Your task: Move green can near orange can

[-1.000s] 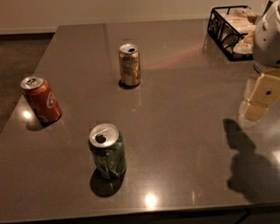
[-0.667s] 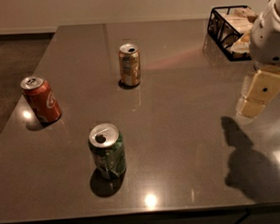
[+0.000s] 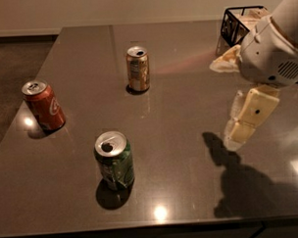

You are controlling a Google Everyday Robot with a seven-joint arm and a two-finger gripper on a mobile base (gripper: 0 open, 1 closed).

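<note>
The green can (image 3: 114,161) stands upright on the dark table (image 3: 177,90) near the front, left of centre. The orange can (image 3: 138,69) stands upright farther back, near the table's middle. My gripper (image 3: 236,136) hangs above the table at the right, pointing down, well to the right of both cans and touching neither. It holds nothing that I can see.
A red can (image 3: 44,105) stands upright at the left edge of the table. A black wire basket (image 3: 239,24) with pale packets sits at the back right corner. The gripper's shadow (image 3: 239,179) falls on the table's front right.
The gripper has moved left and slightly down, further over the table. The three cans have not moved.
</note>
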